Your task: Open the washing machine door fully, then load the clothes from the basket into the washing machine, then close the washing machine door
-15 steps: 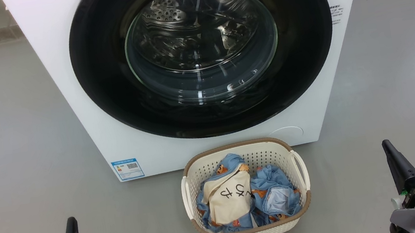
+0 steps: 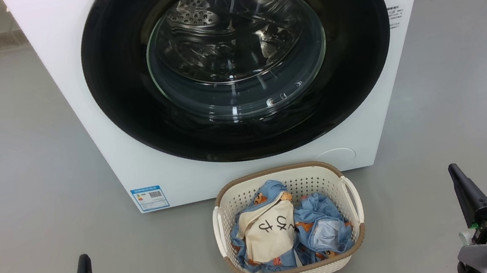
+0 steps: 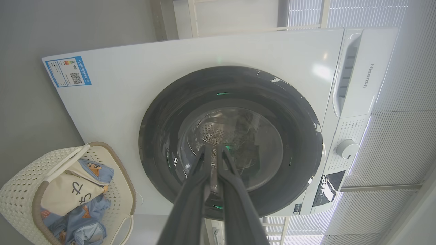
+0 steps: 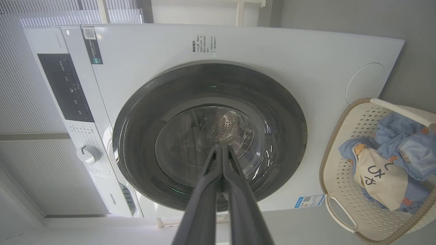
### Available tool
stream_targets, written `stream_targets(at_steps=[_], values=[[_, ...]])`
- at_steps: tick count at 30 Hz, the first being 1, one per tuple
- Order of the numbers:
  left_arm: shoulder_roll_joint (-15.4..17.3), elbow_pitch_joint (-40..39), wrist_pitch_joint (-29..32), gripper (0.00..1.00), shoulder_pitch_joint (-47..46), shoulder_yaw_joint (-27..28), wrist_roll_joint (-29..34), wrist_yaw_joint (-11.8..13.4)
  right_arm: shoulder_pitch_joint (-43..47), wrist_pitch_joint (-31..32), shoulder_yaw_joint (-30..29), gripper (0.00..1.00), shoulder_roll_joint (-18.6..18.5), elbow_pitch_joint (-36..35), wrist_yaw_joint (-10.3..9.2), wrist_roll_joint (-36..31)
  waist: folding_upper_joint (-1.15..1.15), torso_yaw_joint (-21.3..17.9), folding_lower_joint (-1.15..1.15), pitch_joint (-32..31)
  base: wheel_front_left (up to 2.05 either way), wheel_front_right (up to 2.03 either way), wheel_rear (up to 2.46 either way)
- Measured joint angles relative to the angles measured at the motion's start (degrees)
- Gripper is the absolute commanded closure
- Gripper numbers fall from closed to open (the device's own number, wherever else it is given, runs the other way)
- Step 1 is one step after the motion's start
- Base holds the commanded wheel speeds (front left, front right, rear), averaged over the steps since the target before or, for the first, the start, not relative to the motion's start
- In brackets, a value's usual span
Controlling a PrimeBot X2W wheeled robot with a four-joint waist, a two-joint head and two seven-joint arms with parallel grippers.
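The white washing machine (image 2: 74, 84) stands ahead with its round black door (image 2: 125, 105) closed flat against the front. The same door (image 3: 153, 136) (image 4: 136, 112) faces both wrist cameras. On the floor in front sits the cream basket (image 2: 320, 173), holding blue bear-print clothes (image 2: 327, 224) and a cream cloth with black characters. My left gripper (image 2: 83, 261) hangs low at the left, shut and holding nothing. At the right my right gripper (image 2: 454, 169) is likewise shut with nothing in it. Each pair of tips (image 3: 214, 148) (image 4: 222, 148) points at the door glass from a distance.
Grey floor (image 2: 14, 164) spreads to both sides of the machine. A blue label sticker (image 2: 149, 198) marks the machine's lower left corner, and a round white cover (image 2: 337, 155) sits at its lower right. Control panel and dial (image 3: 345, 148) lie on the machine's top band.
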Motion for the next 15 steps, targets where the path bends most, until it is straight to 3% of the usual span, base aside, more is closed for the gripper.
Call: stream_targets(at_steps=[15], values=[[-0.01,0.0,0.0,1.0,-0.01,0.01,0.0,0.0,0.0,0.0,0.0,1.0,0.01,0.0,0.0,0.0,0.0,0.0,0.0,0.0,0.0,0.0,0.0]])
